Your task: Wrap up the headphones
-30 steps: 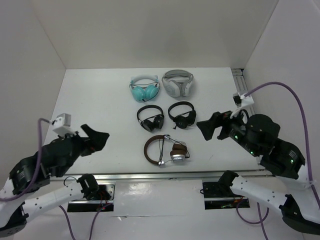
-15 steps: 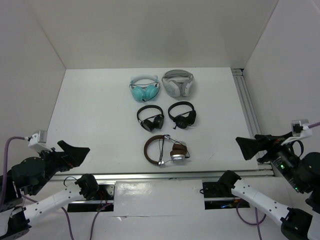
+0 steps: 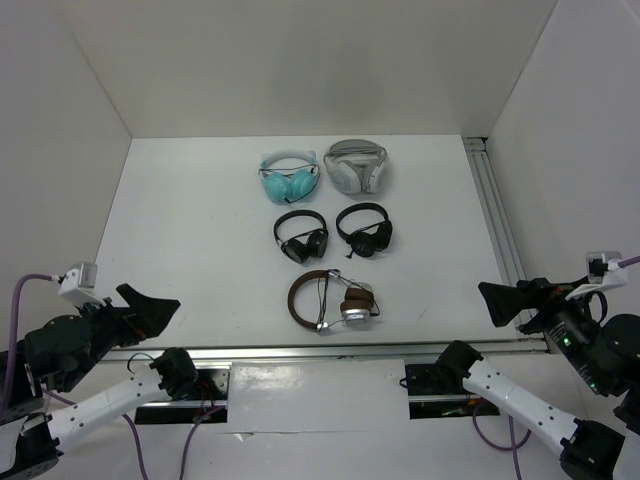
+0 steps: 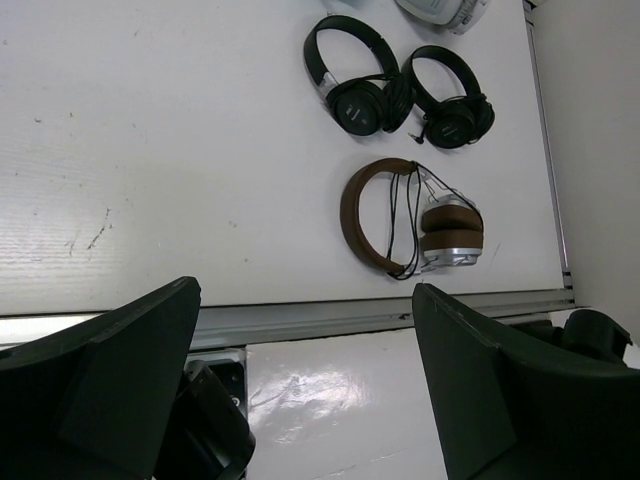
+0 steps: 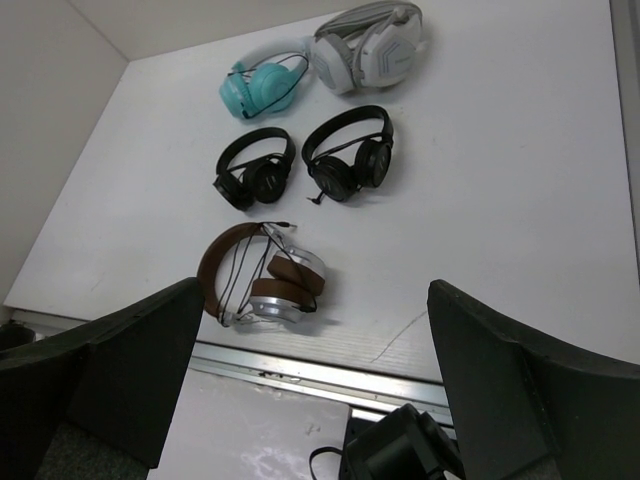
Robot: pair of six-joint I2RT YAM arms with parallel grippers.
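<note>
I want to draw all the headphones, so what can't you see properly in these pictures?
- Left wrist view: white-grey headphones cut off by the top edge.
- Left wrist view: teal headphones, outside the frame entirely.
- Top view: brown headphones, cable end too thin and small to trace.

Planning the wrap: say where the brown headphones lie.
In the top view, the brown headphones lie mid-table by the near edge, just below the two black pairs.

Your white table [image 3: 180, 220] carries 5 headphones: teal pair [image 3: 287, 178], white-grey pair [image 3: 356, 166] at the back; left black pair [image 3: 303, 237], right black pair [image 3: 365, 229] in the middle; brown pair [image 3: 330, 300], cable across it, nearest you.
</note>
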